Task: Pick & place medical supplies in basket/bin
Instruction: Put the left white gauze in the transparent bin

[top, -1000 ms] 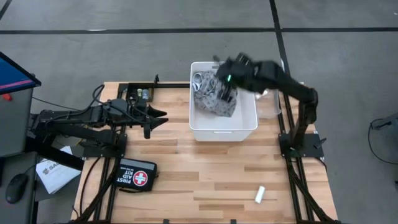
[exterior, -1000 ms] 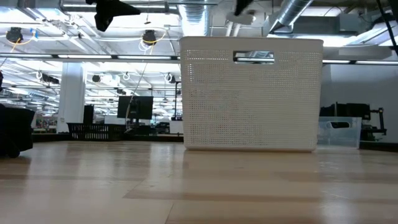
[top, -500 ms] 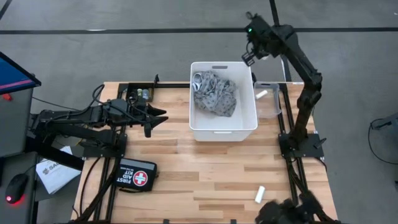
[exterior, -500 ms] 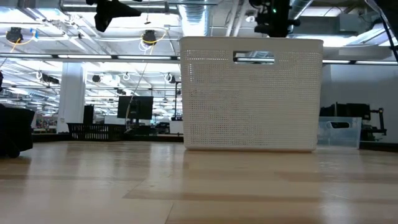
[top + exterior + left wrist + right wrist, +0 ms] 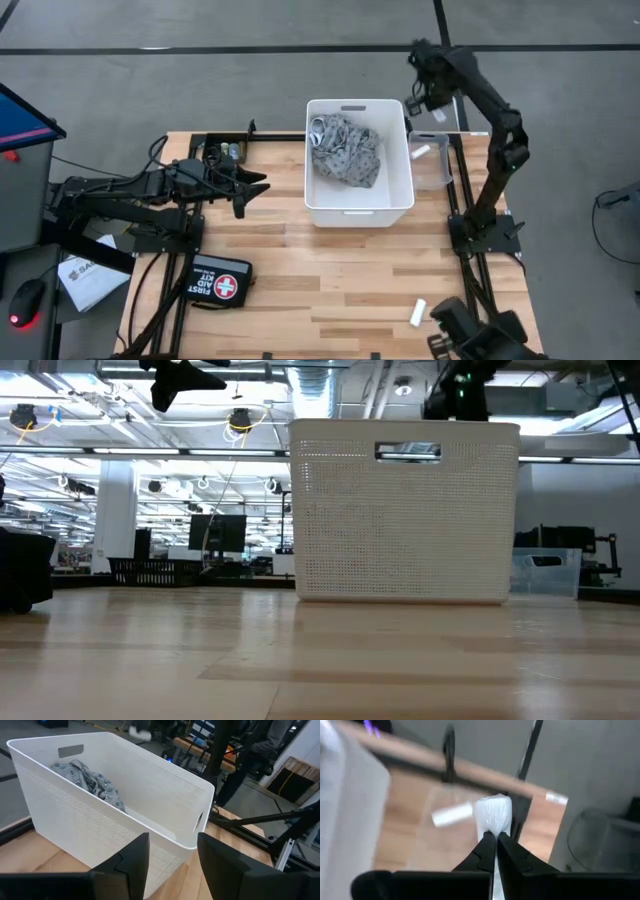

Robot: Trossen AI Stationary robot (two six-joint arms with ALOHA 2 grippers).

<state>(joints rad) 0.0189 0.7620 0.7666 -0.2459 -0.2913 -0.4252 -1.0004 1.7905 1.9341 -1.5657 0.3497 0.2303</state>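
Observation:
A deep white tub (image 5: pixel 358 205) stands at the table's far middle with the grey patterned cloth bandage (image 5: pixel 345 150) lying inside. Right of it is a small clear bin (image 5: pixel 440 178) holding one white gauze roll (image 5: pixel 420 152). Above that bin hangs my right gripper (image 5: pixel 428 100), shut on a white wrapped gauze roll (image 5: pixel 493 812). Another gauze roll (image 5: pixel 418 312) lies on the table at the near right. My left gripper (image 5: pixel 255 186) waits open and empty left of the tub, high over the table and facing the tub's wall (image 5: pixel 100 825). My right gripper pinches the middle of the white wrapped roll between its two shut fingertips (image 5: pixel 482 847). The fingers slant steeply down from above. The roll hangs at the fingertips, clear of the clear bin and of the roll (image 5: pixel 452 815) lying below it.
A black pouch marked FIRST AID KIT (image 5: pixel 220 285) lies at the near left. Black frame rails (image 5: pixel 455 190) run along the table's right side beside the clear bin. A dark shape (image 5: pixel 475 338) shows at the near right edge. Bare wood stretches across the near middle.
My right gripper has moved off from over the white tub and swung toward the table's far right, over the clear bin, tipping to point steeply down. The cloth bandage stays in the tub. A dark shape has come into view at the near right edge.

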